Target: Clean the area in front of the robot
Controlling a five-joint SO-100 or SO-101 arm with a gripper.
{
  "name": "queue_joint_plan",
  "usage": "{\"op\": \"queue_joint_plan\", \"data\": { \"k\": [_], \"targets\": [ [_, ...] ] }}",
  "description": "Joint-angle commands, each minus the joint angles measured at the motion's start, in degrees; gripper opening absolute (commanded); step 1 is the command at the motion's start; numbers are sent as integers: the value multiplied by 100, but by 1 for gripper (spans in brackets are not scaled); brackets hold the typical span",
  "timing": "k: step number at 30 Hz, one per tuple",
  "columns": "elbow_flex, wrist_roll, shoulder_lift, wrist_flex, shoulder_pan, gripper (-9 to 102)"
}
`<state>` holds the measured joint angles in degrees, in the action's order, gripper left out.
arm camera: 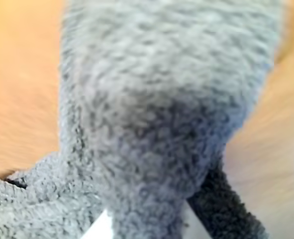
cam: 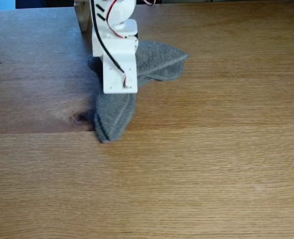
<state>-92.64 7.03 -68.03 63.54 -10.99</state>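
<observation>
In the fixed view the robot is seen above the tabletop. The wrist view is blurred, with the grey cloth draped over the gripper; the jaws' state cannot be told.

Pale wooden post at the far table edge, a blue patch beyond, soft daylight.

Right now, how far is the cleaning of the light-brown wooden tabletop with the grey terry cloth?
Done: the grey terry cloth is on the light-brown oak tabletop, under the white plastic arm. In hand: in the wrist view the cloth drapes close over the camera; the gripper's jaws are hidden, so the grip is unconfirmed. Left: the dark oval knot area and the broad front surface; cleanliness cannot be judged.
</observation>
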Motion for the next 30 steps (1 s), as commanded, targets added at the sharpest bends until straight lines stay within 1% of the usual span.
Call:
{"op": "queue_joint_plan", "data": {
  "k": [1,9,13,16,21,30],
  "targets": [
    [308,378,-1099,-272,-229,0],
    [501,1608,-1477,141,-2329,0],
    [448,1969,-1608,396,-3243,0],
    [439,2109,-1661,773,-3735,0],
    [431,2136,-1591,1521,-4078,0],
    [431,2065,-1107,1731,-4166,0]
  ]
}}
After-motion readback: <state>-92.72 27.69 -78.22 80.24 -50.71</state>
